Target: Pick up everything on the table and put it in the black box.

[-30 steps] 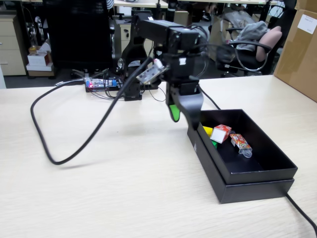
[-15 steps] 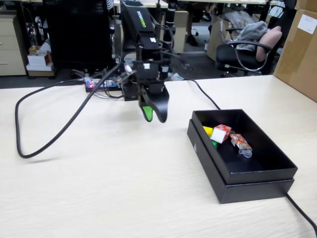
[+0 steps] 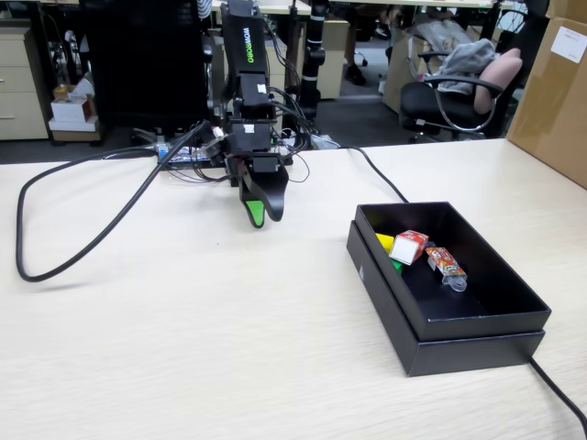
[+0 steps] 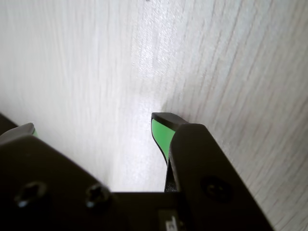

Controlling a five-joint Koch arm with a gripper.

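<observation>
Nothing sits between my parted gripper [image 3: 260,216] jaws above the light beige wood-grain tabletop [image 3: 229,339], with the shallow matte black box [image 3: 477,344] well off to its right in the fixed view.

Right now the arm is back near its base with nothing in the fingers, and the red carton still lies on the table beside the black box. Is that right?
Not quite. In the fixed view the red carton lies inside the black box, not on the table beside it. The rest holds: the arm is back near its base, and the wrist view shows only bare table between the fingers.
</observation>
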